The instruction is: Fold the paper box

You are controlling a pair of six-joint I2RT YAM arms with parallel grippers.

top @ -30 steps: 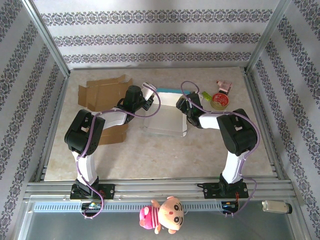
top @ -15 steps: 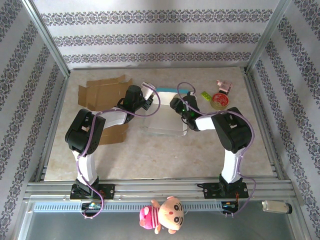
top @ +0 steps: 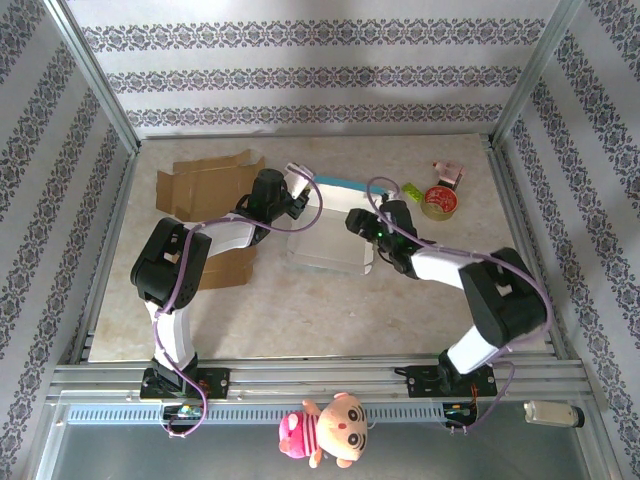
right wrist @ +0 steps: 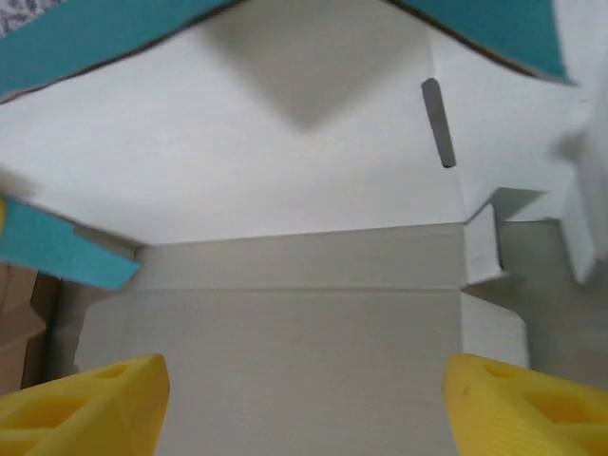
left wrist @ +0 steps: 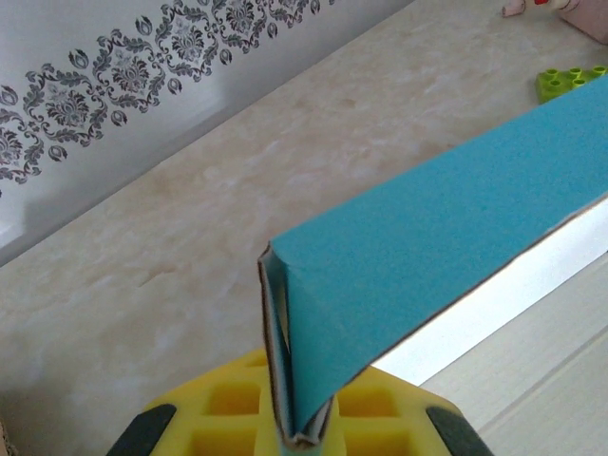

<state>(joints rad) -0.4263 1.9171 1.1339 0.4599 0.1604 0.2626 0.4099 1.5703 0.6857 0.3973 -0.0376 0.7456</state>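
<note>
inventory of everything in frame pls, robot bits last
paper box: 1, white inside and teal outside, table centre, partly folded
cardboard sheet: 1, brown, flat at left, running under the left arm
tape roll: 1, red and tan, back right
green block: 1, green, just left of the tape roll
pink item: 1, pink, behind the tape roll, too small to identify
plush toy: 1, pink and tan, near rail, centre
left fingers: yellow, shut on the paper box's teal flap
right fingers: yellow, open, over the box's white inside
</note>
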